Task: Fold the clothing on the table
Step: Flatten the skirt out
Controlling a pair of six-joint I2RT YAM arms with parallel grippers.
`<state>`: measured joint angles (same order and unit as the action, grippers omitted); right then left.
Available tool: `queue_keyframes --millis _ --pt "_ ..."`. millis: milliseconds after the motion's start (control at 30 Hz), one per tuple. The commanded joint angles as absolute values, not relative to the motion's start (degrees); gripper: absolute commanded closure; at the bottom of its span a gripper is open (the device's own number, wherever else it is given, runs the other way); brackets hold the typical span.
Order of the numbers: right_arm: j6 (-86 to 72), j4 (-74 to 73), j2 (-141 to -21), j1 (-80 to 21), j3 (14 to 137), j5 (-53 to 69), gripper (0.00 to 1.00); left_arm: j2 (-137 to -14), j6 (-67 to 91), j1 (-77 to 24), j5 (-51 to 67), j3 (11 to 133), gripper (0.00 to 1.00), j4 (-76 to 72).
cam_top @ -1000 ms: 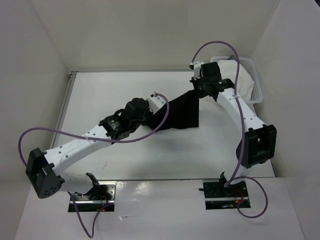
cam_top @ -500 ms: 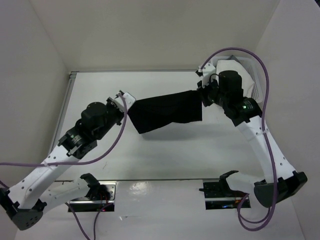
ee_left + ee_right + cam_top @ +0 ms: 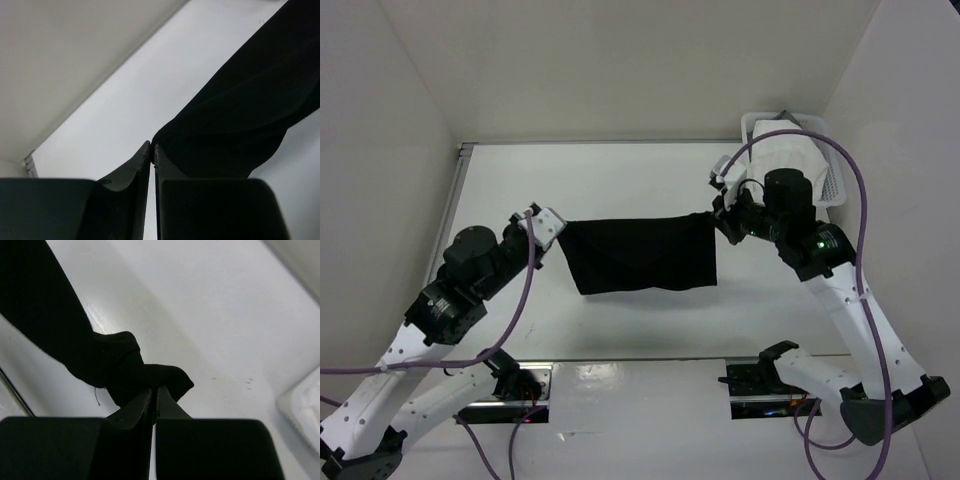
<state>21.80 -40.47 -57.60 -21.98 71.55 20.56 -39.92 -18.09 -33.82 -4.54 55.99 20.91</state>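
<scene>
The black clothing [image 3: 640, 255] hangs stretched between both arms above the white table [image 3: 620, 180], its top edge taut and its lower edge drooping. My left gripper [image 3: 556, 226] is shut on the clothing's left top corner; in the left wrist view the clothing [image 3: 250, 110] runs up and right from the closed gripper [image 3: 152, 149]. My right gripper [image 3: 718, 215] is shut on the right top corner. The right wrist view shows a bunched knot of the clothing [image 3: 125, 370] pinched at the gripper [image 3: 155, 389].
A white mesh basket [image 3: 830, 170] holding a white cloth [image 3: 790, 150] stands at the table's back right corner, close behind the right arm. Walls enclose the table at the left, back and right. A metal strip [image 3: 455, 200] edges the table's left side.
Both arms have swung apart and pulled the clothing out flat. The left gripper moved left and rose; the cloth went from a bunched diagonal to a spread, hanging rectangle.
</scene>
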Motion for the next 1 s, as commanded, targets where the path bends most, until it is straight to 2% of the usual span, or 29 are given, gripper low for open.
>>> queue_keyframes --millis 0,233,467,533,700,733,767,800,833,867,900,967 --pt "23.03 -39.74 -62.30 -23.73 68.30 21.01 1.00 -42.27 -18.81 -34.09 -0.53 52.57 0.88 21.45" --pt "23.64 -32.17 -76.97 -24.96 67.93 15.39 1.00 -53.76 -20.13 -35.42 -4.39 49.22 0.90 17.67" --pt "23.64 -26.64 -91.22 -20.49 77.24 13.54 1.00 -65.12 -23.55 -34.80 -8.17 54.49 0.92 10.48" --pt "23.64 -25.15 -94.46 -19.25 78.83 13.01 1.00 -68.71 -23.55 -33.23 -8.17 55.98 0.93 9.15" --pt "22.42 -21.45 -98.61 -17.40 81.12 10.29 1.00 -76.18 -20.75 -21.99 -1.16 60.29 0.93 5.63" --pt "22.41 -20.75 -99.66 -17.40 81.65 9.33 0.99 -76.98 -20.05 -20.23 -0.36 61.69 0.90 4.49" --pt "21.45 -19.00 -100.19 -17.40 81.65 8.36 0.78 -78.91 -18.47 -16.82 0.34 62.22 0.75 3.96" --pt "21.45 -18.46 -100.89 -16.88 81.65 6.87 0.62 -79.88 -17.85 -15.13 1.48 63.01 0.73 3.96" --pt "20.23 -18.46 -102.20 -16.88 82.43 5.90 0.55 -81.02 -17.23 -13.64 1.49 63.80 0.68 3.35" --pt "19.26 -16.54 -102.74 -16.35 83.14 4.76 0.50 -83.30 -16.36 -10.66 1.49 65.20 0.55 2.64" --pt "18.12 -15.74 -103.35 -16.35 83.75 2.48 0.30 -84.45 -14.78 -9.16 2.02 66.08 0.32 2.64" --pt "14.43 -13.64 -104.67 -14.51 84.37 0.19 0.19 -87.61 -13.19 -4.78 2.72 68.89 0.10 2.64"
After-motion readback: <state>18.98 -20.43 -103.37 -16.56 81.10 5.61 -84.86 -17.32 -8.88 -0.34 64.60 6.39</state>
